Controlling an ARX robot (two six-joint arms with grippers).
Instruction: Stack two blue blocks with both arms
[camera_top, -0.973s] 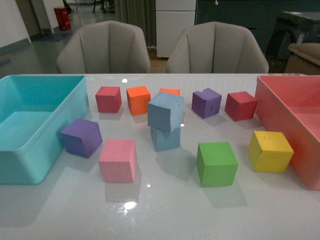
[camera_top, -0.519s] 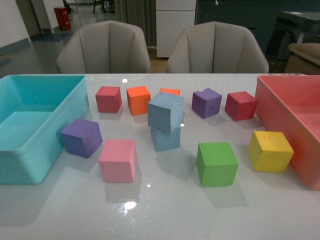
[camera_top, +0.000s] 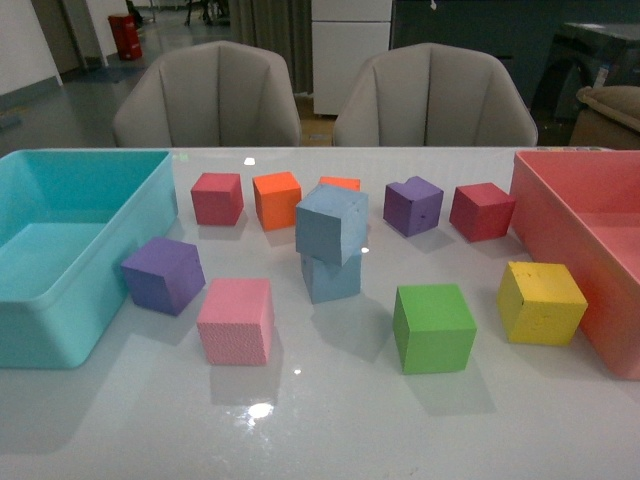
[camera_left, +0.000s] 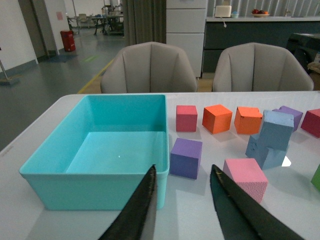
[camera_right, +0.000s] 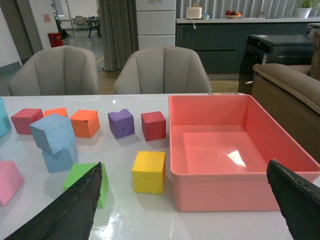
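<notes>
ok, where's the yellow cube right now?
Front view: the yellow cube sits on the table's right side, just left of the pink bin, with the green cube to its left.

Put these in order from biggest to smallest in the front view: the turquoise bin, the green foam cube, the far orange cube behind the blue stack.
1. Turquoise plastic bin, by far.
2. Green foam cube, though it sits nearer.
3. Far orange foam cube, mostly hidden.

No readable text, labels, brands or numbers in any view; blocks, bins and chairs are all unmarked, background signs too small to read.
</notes>
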